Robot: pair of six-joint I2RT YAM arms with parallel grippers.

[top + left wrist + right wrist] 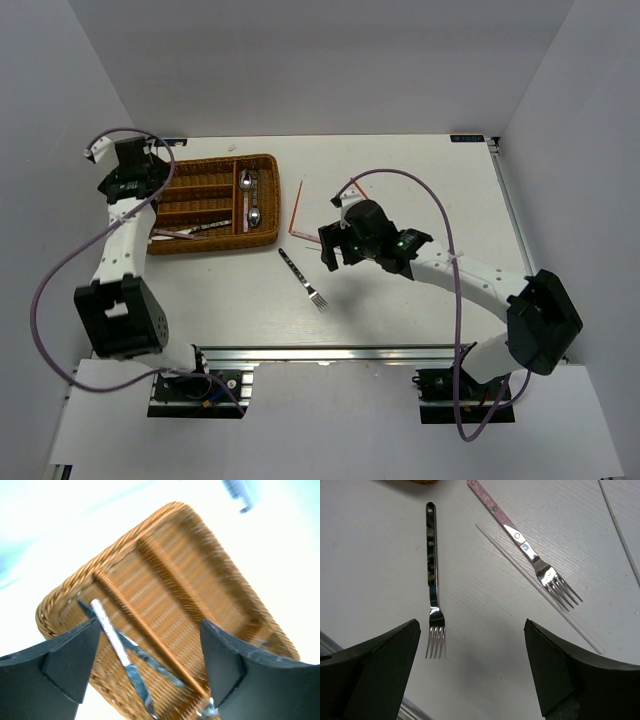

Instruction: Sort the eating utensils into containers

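Hovering over the left end of the wicker tray (225, 159), my left end effector (150, 178) is holding its fingers spread, with nothing pinched between them. My right end effector (335, 252) is hanging over the white tabletop (420, 180) right of centre, jaws likewise spread and gripping nothing.

The top view is showing two spoons (247, 183) in the tray's right-hand compartment and the red chopsticks (296, 208) lying beside the tray. My left wrist view is catching only part of the spoons. My left wrist camera is looking down at the tray (100, 560) and two crossed knives (112, 632) in its lower left compartment, partly behind my left finger (70, 660). From above they are only a thin streak at the tray's near edge.

My right wrist camera is showing a pink-handled fork (520, 545) at upper right, lying across a thin stick (580, 632) washed so pale that I cannot tell its colour. From above my own arm is hiding that fork's tines.

The dark-handled fork (431, 575) (303, 278) is lying flat at upper left of my right wrist frame. Its tines are pointing toward the gap of my right end effector (470, 680), just beyond the left finger (375, 680) and not touching it.
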